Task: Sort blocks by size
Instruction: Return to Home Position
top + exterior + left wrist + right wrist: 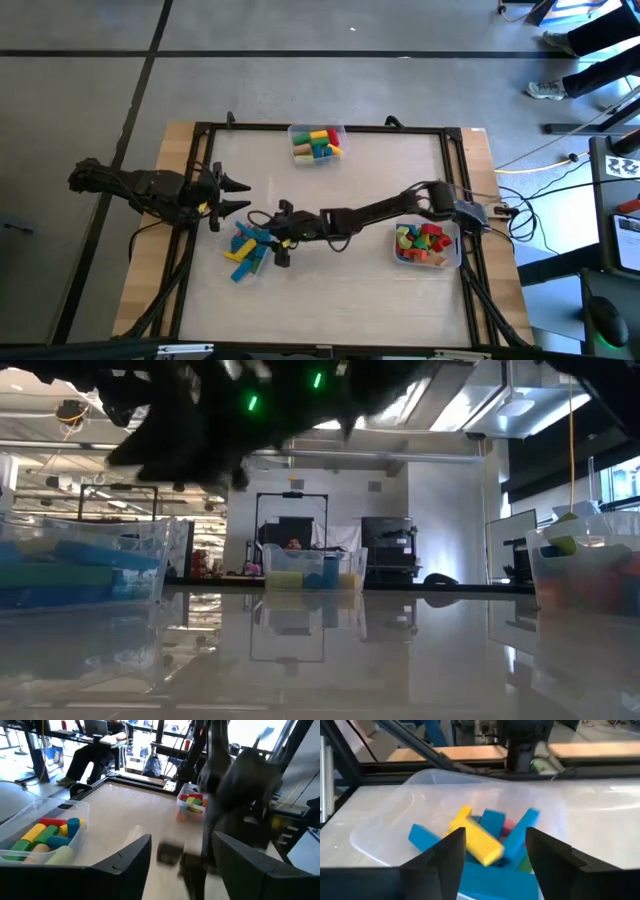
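R gripper [495, 840] spread, empty, over bin [385, 820] of long blocks [492, 822].
High: R arm hid part of bin; L gripper [232, 197] splayed at table [350, 290] left side. Low: arms a dark blur. R wrist: yellow bar [476, 841] atop blue ones, partly behind fingers [452, 855].

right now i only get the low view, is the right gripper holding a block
observer: no, the right gripper is open and empty above the clear bin.
operator: anything yellow in there
observer: yes, a yellow bar rests on the blue bars.
operator: and the left one
observer: the left gripper is open just inside the table's left edge, holding nothing.
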